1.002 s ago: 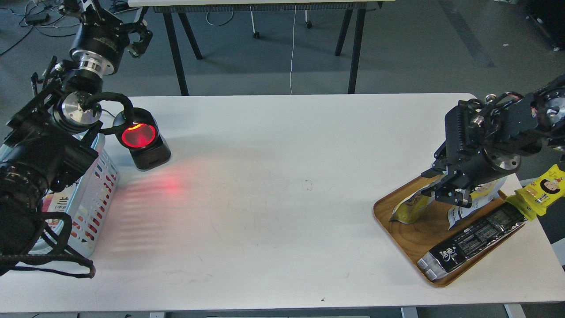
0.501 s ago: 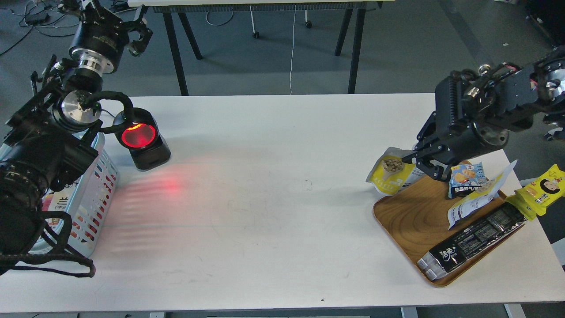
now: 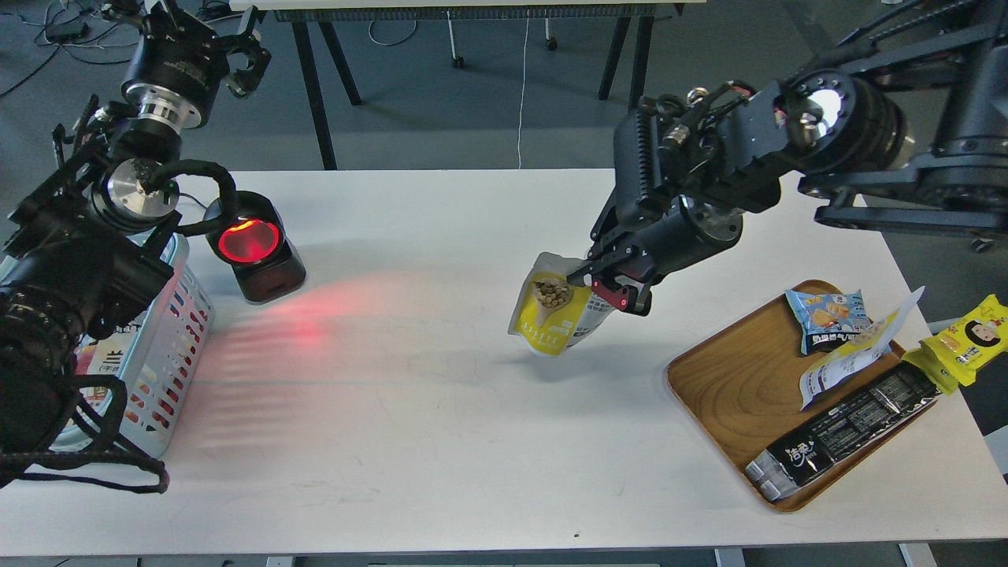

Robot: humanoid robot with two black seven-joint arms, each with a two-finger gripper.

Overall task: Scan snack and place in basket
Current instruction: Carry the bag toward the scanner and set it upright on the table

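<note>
- Snack (image 3: pixel 557 314) held in the air at centre frame, slightly right of middle, above the white table (image 3: pixel 441 409); yellow front with round nugget picture facing the camera, pouch tilted, white top toward upper left.
- Right gripper (image 3: pixel 605 285) reaching in from upper right of the frame, fingers (image 3: pixel 622 297) narrowed onto the upper right edge of the snack; red pad visible on the lower finger.
- Faint shadow on the table just below the pouch, no contact between pouch and table.
- Basket (image 3: pixel 177 331) at left edge of the frame, pale blue-white with slotted side, largely covered by the left arm; printed packaging visible inside, contents otherwise unclear.
- Left gripper (image 3: pixel 240 59) in upper left of the frame, raised past the far table edge, holding nothing; fingers curled and seen small, gap cannot be told.
- Scanner (image 3: pixel 253 250) on the table just right of the basket, round red window lit, red glow spread over the table in front of it; well apart from the snack.
- Wooden tray (image 3: pixel 732 394) at lower right of the frame, holding a small blue packet (image 3: pixel 827 315), a longer yellow-white packet (image 3: pixel 854 354) and a long black packet (image 3: pixel 843 429).
- Yellow packet with cartoon face (image 3: pixel 969 339) at right edge, just beside the tray's far corner.
</note>
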